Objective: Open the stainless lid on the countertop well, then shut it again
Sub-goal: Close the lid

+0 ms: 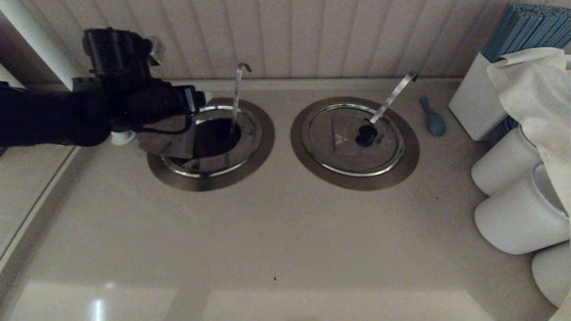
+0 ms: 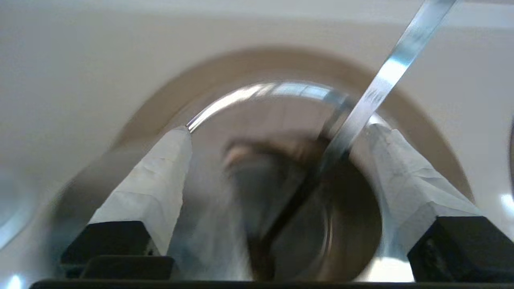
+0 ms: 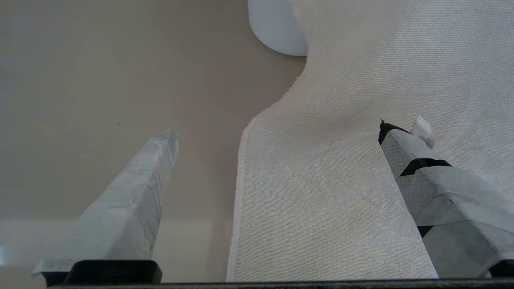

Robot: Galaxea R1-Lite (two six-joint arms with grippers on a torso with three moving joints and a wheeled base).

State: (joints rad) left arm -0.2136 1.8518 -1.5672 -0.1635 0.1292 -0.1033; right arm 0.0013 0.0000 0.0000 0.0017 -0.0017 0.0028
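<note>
The countertop well (image 1: 264,133) at the left stands uncovered, its dark hole showing, with the upright ladle handle (image 1: 237,96) rising from it. The stainless lid (image 1: 166,143) is tilted steeply over the well's left side, under my left arm. My left gripper (image 1: 196,103) hovers just above the well's left rim. In the left wrist view its taped fingers (image 2: 160,180) stand wide apart, with the blurred lid (image 2: 209,224) between them and the ladle handle (image 2: 385,76) crossing beside one finger. I cannot see the lid's knob. My right gripper (image 3: 277,128) is open over a white cloth (image 3: 341,180).
The twin well (image 1: 354,140) to the right is covered by its lid, with a slanted ladle handle (image 1: 392,96). A blue spoon rest (image 1: 432,117) lies beside it. White canisters (image 1: 513,214), a draped cloth (image 1: 535,89) and a white box (image 1: 473,107) crowd the right edge.
</note>
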